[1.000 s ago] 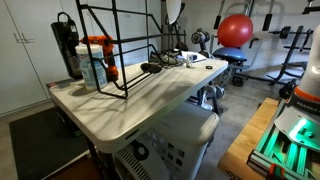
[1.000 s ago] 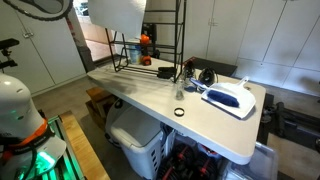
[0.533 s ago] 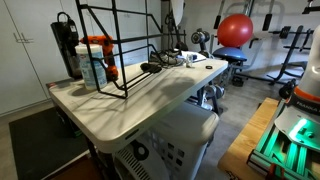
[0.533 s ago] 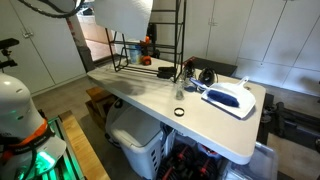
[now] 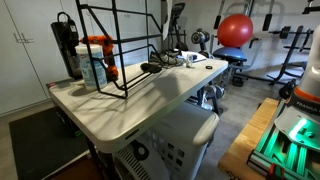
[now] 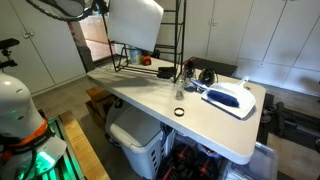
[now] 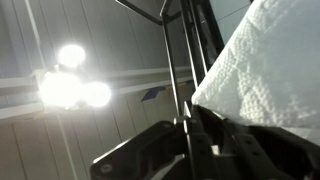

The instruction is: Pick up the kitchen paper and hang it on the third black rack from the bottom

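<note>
The kitchen paper [image 6: 135, 22] is a big white sheet, held high above the table's far end and tilted, close to the tall black wire rack [image 6: 180, 38]. In the wrist view the paper [image 7: 265, 60] fills the right side and touches the jaws. Thin black rack bars [image 7: 186, 60] run upward just beside it. My gripper [image 7: 200, 140] is shut on the kitchen paper, its dark fingers at the bottom of that view. In the exterior view with the red ball, the rack's lower frame [image 5: 110, 45] shows, with a white edge of the paper at the top beside it.
The white table [image 6: 150, 100] carries a white dustpan with a blue brush [image 6: 232, 97], a black ring [image 6: 179, 112] and some dark things. An orange drill [image 5: 95, 60] stands inside the rack base. A white laundry basket [image 5: 175, 140] sits under the table. A red ball [image 5: 236, 30] is behind.
The kitchen paper has moved right toward the rack's upright bars and tilted more. Nothing on the table has moved.
</note>
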`<action>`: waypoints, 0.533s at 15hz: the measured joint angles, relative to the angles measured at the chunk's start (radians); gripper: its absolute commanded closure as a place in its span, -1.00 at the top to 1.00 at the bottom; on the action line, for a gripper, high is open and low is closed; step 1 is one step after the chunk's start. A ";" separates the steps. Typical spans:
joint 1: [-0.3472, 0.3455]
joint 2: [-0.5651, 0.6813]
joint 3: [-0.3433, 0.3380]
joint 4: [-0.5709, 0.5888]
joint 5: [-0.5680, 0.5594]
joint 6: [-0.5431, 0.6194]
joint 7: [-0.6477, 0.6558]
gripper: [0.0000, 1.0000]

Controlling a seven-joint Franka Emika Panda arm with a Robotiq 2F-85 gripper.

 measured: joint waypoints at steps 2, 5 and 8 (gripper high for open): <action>0.001 0.000 -0.002 0.013 0.020 0.096 -0.003 -0.97; 0.007 0.005 -0.003 0.042 0.027 0.244 -0.015 -0.97; 0.022 0.015 -0.003 0.078 0.026 0.357 -0.016 -0.89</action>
